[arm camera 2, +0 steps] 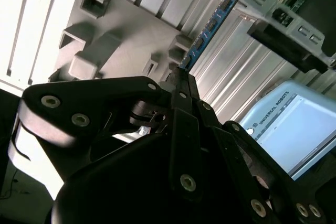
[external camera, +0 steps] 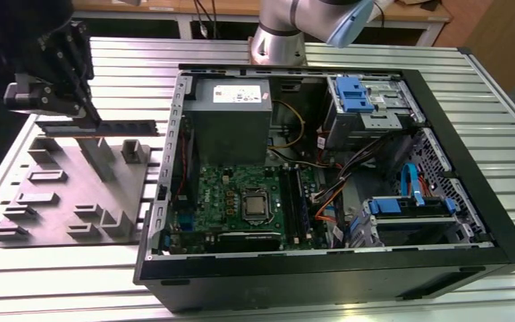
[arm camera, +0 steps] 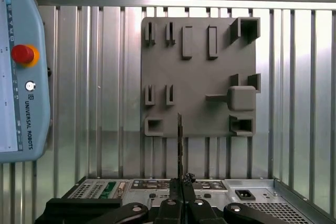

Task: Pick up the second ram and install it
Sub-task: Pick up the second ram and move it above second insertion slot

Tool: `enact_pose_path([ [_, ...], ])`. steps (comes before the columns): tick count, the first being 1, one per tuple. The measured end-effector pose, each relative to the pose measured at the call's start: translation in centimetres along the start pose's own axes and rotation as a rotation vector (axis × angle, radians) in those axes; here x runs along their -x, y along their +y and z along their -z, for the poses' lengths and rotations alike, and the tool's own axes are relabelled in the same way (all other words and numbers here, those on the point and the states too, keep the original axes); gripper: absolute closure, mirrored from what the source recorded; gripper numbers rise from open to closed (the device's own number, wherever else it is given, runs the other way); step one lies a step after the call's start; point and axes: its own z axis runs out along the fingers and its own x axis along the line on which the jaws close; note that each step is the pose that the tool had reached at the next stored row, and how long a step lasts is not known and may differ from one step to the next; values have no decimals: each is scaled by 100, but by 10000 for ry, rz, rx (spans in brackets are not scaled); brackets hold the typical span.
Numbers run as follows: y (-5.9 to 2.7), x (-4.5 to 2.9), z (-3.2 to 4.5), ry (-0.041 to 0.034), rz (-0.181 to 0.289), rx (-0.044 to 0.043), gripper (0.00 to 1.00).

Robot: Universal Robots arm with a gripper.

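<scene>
The ribbed aluminium table (external camera: 61, 268) carries everything, its long grooves catching the light. Across the middle and the exterior view's right lies the black steel computer case (external camera: 329, 278), on its side with the panel off. I judge that is so the green motherboard (external camera: 231, 194) faces up for work from above.

On the exterior view's left sits the grey moulded fixture (external camera: 70, 188), a matte slab with square pockets, slits and upright ridges. These look shaped to stand parts on edge where fingers can reach their flat faces.

In the upper part of the exterior view's left hangs the gripper (external camera: 88, 117), black and angular, with bolted link arms plain in the second wrist view. Its fingers are closed tight on the second ram (external camera: 119, 126) — pinching the two flat faces, with most of the strip reaching out past the fingertips.

The second ram is a thin, rigid board, blue-green with dark chips along it in the second wrist view (arm camera 2: 212, 24). In the first wrist view (arm camera: 180, 140) it is edge-on, a mere sliver. It is held level over the fixture's far end, well apart from the motherboard. Whether it is clear of the ridge beneath, I cannot tell. Holding it by the faces probably leaves the long contact edge free.
</scene>
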Motion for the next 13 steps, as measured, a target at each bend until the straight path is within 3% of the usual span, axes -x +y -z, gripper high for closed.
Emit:
enact_pose_path([
  [13, -336, 2, -5, -1, -1, -1, 89],
])
